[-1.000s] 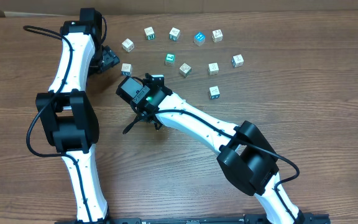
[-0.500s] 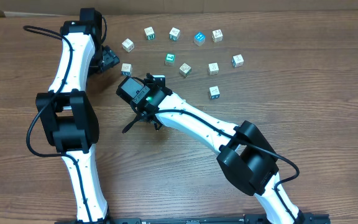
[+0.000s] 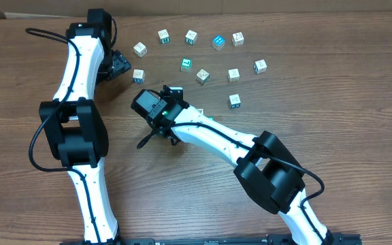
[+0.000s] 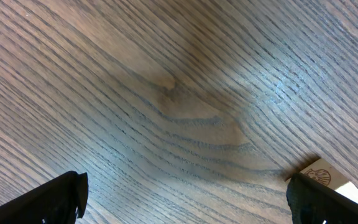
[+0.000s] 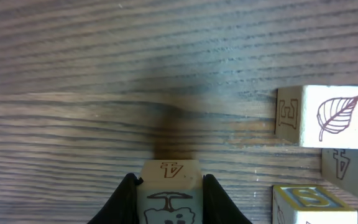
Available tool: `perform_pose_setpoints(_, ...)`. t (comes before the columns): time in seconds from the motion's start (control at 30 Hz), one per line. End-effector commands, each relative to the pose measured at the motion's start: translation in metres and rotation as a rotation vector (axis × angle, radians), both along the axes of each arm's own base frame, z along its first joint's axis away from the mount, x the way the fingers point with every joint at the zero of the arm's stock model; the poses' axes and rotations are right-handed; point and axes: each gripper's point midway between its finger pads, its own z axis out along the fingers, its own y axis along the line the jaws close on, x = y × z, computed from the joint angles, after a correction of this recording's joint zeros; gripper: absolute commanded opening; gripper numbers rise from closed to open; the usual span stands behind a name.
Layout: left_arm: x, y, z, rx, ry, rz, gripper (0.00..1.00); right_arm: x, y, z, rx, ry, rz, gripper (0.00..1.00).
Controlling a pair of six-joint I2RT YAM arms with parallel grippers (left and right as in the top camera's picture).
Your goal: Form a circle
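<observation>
**Right arm had one cube clamped; circle not closed**

Nearest the bases, the right gripper sat mid-table with its jaws clamped on a white cube. The wrist view showed that cube pinched between both fingers, low over the wood table. Couldn't tell if it touched the surface.

Same view, off to the side and apart from it: a leaf cube and an S cube.

Next out, a lone cube lay beyond those partly hidden under the arm. Beyond it was a middle row of five, including a teal-faced cube. The far row was also five, with a blue-teal cube in it.

Together these made the circle only as a loose double arc across the far side of the table, with gaps.

The left gripper was at the arc's left end, jaws wide apart and holding nothing. Its wrist view showed a cube corner just beside one finger; contact unclear.
</observation>
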Motion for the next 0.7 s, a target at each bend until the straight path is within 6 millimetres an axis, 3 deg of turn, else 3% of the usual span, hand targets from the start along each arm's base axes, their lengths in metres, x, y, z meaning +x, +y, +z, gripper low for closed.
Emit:
perform_pose_setpoints(0.0,0.0018,-0.0054,0.0158,-0.001,-0.030,-0.029,1.00,0.0009,-0.0033,-0.0065,-0.011,-0.001,-0.014,0.15)
perform_pose_setpoints(0.67,0.0018,-0.0054,0.0158,-0.001,-0.030,-0.029,1.00,0.0033,-0.0120,-0.0052,-0.054,-0.023,-0.024,0.15)
